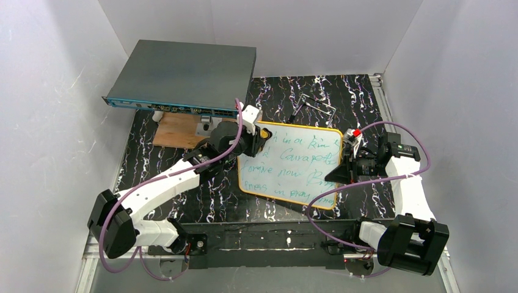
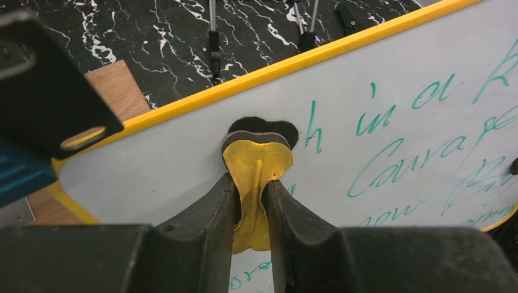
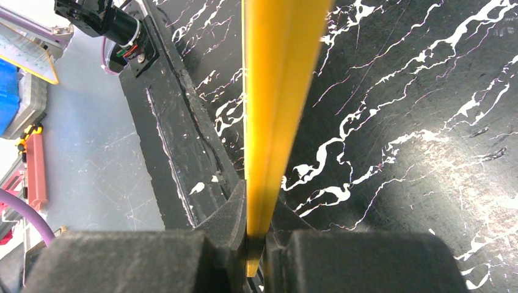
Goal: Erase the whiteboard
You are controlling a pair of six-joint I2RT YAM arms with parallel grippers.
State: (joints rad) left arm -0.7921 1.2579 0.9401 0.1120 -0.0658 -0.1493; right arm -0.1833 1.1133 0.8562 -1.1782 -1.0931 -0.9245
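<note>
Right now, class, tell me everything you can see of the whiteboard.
The whiteboard is a small white rectangle with rounded corners and a thin yellow frame, lying over the black marbled table. Green handwriting covers most of it; the corner near the left gripper is blank. That gripper presses a yellow eraser there. The right gripper clamps its right edge.

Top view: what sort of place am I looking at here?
Probably a robot lab test cell: plain white walls box in a black marbled table, and a left arm and right arm, bolted at its near edge, work on a small whiteboard.
</note>
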